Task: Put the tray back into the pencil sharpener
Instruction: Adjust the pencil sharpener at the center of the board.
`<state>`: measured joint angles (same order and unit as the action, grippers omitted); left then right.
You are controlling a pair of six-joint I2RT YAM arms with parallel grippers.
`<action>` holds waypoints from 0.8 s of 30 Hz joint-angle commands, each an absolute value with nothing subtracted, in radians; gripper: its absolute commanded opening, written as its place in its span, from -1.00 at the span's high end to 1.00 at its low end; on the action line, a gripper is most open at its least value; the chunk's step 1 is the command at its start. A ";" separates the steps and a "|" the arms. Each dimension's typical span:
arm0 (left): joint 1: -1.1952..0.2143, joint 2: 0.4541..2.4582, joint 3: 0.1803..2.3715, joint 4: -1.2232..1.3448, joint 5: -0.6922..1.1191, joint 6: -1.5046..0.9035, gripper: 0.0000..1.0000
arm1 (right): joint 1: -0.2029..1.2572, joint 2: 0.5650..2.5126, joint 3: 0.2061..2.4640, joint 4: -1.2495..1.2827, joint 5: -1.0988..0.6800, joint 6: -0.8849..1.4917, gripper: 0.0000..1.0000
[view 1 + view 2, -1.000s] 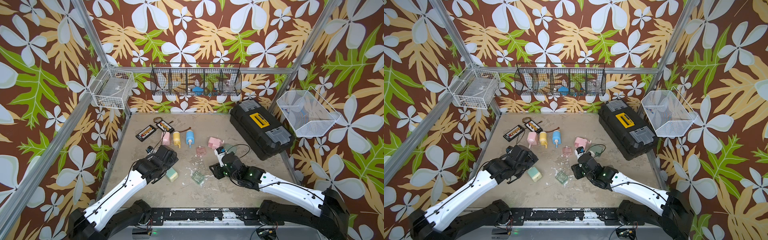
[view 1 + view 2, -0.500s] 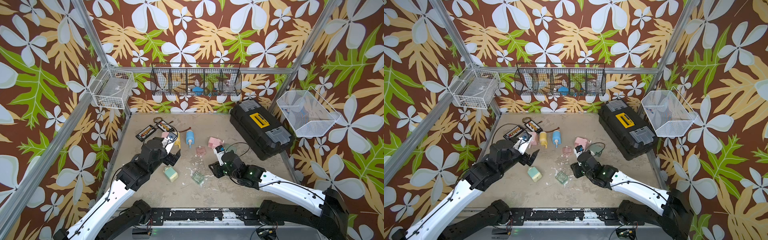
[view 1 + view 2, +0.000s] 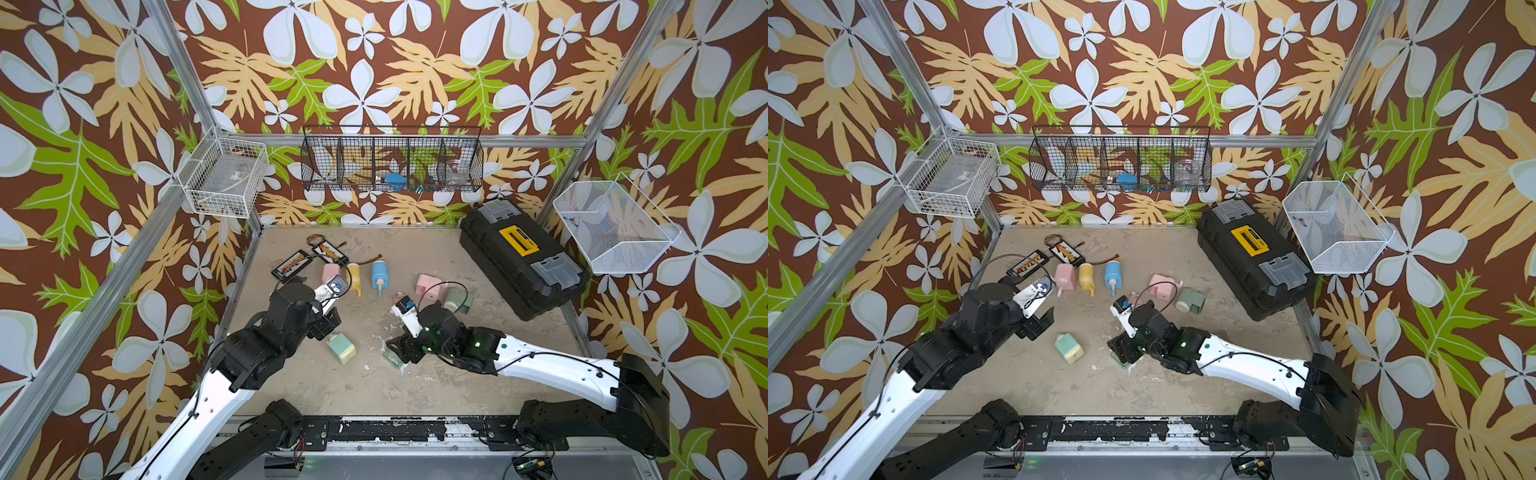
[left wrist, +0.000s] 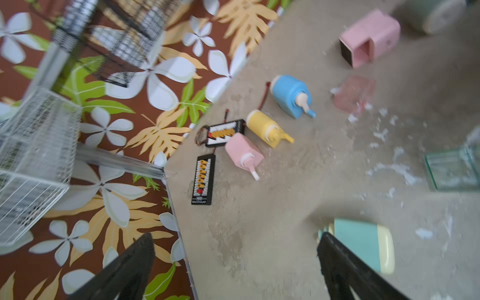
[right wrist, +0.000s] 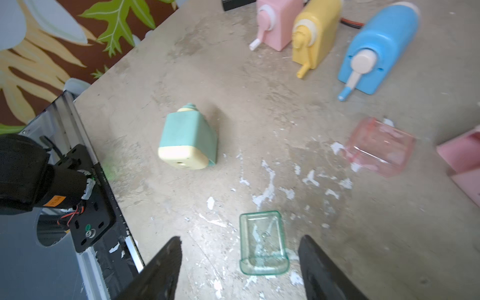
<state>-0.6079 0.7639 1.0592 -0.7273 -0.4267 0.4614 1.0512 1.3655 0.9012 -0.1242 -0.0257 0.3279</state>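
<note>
The right gripper [image 5: 241, 238] stands spread, its black fingers [image 5: 166, 265] on either side of the clear green tray [image 5: 262, 244] with a gap on each side; it pinches nothing. The tray lies flat and open side up on the table [image 5: 233, 91], in the lower middle of the right wrist frame.

The left gripper [image 4: 235, 237] is spread wide and empty. The mint-green pencil sharpener [image 4: 363, 244] lies on its side at the lower right of the left wrist frame, just beside one finger; I cannot tell whether they touch.

The print on the black boards [image 4: 204, 179] and the orange sticker [image 5: 55, 201] is too small to read.

In both top views the sharpener lies left of the tray, near it but apart.
</note>
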 commanded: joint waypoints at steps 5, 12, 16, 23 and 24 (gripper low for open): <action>-0.607 0.678 1.014 -0.481 -0.616 0.095 -1.00 | 1.183 1.620 1.180 -0.222 0.108 0.230 -0.71; -0.609 0.605 0.973 -0.394 -0.685 -0.064 -1.00 | 1.209 1.829 1.389 -0.349 0.099 0.288 -0.90; -0.607 0.585 0.967 -0.391 -0.687 -0.095 -1.00 | 1.209 1.949 1.510 -0.444 0.106 0.302 -0.90; -0.607 0.537 0.959 -0.397 -0.699 -0.146 -1.00 | 1.209 2.061 1.620 -0.485 0.083 0.312 -0.87; -0.607 0.532 0.958 -0.399 -0.695 -0.156 -1.00 | 1.209 2.075 1.635 -0.492 0.084 0.310 -0.85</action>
<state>-0.6079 0.5423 0.9596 -0.4232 -0.6842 -0.1108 1.2087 2.0560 1.6051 -0.4488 0.0814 0.3031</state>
